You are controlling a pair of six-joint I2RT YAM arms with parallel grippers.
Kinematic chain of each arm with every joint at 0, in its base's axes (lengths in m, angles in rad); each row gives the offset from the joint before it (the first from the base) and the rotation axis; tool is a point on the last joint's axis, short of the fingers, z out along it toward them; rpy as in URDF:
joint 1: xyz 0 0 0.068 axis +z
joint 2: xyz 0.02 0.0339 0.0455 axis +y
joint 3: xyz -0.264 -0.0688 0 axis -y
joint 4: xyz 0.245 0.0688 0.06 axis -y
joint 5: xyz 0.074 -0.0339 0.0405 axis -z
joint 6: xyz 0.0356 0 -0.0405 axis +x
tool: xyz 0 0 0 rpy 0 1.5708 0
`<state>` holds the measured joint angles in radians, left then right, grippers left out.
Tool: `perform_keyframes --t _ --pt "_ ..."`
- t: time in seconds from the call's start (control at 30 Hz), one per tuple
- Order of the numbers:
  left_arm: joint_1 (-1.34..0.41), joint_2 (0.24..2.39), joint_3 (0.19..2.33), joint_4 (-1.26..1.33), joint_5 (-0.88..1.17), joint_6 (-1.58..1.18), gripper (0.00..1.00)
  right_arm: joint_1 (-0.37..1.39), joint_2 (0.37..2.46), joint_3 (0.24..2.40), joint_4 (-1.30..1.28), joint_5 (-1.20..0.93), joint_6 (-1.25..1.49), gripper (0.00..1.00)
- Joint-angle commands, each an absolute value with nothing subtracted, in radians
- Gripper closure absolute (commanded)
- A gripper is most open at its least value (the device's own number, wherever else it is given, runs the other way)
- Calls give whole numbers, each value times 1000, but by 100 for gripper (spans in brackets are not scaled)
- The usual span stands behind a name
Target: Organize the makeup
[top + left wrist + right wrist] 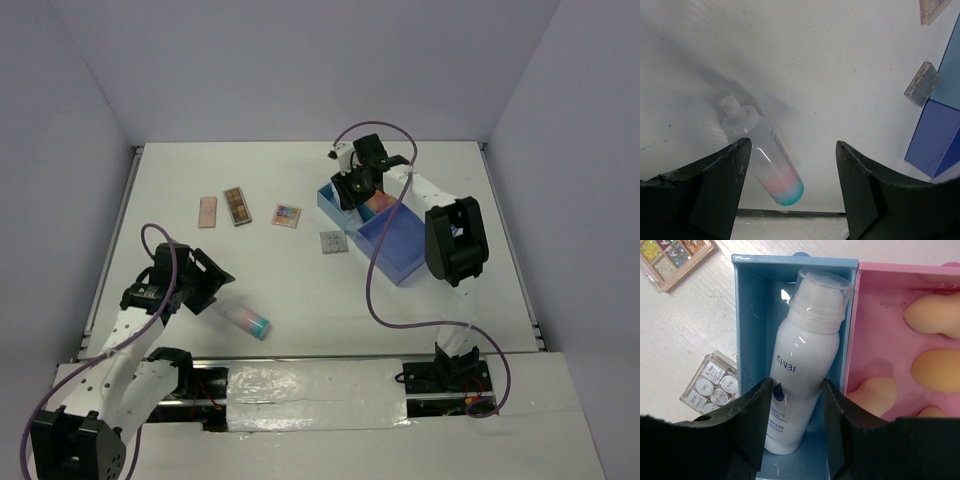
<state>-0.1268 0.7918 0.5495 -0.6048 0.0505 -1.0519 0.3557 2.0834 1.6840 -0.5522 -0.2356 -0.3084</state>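
Observation:
A white bottle point(807, 355) lies in the narrow blue compartment of the tray point(747, 315). My right gripper point(794, 382) hangs over that end of the tray point(395, 262), its fingers pressed against both sides of the bottle. Four tan sponges point(935, 370) rest in the pink compartment beside it. The pinkish teal-capped tube point(767, 162) lies flat on the table near the front left point(245, 320). My left gripper point(792, 145) stands open just above it, the tube close to the left finger. Peach point(207, 211), brown point(237, 206), multicoloured point(287, 215) and grey point(333, 243) palettes lie on the table.
The grey palette point(710, 385) lies just left of the tray's blue wall, and the multicoloured one point(675, 257) is further off. A purple cable point(385, 270) loops across the tray from the right arm. White walls bound the table on three sides.

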Motion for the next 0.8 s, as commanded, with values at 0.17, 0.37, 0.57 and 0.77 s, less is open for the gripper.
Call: perform_keyframes --t 0.17,0.37,0.57,0.77 --pt "-121 776 532 -577 66 -1058 19 360 2003 1663 -522 -161 -425 64" --pt "-123 778 532 -574 71 -1055 19 360 1974 1667 -526 -164 -453 63" --pt "-121 781 532 -563 80 -1046 19 371 1956 1657 -523 -170 -463 62" --pt "-121 781 538 -571 89 -1040 18 379 1965 1661 -535 -175 -468 51"
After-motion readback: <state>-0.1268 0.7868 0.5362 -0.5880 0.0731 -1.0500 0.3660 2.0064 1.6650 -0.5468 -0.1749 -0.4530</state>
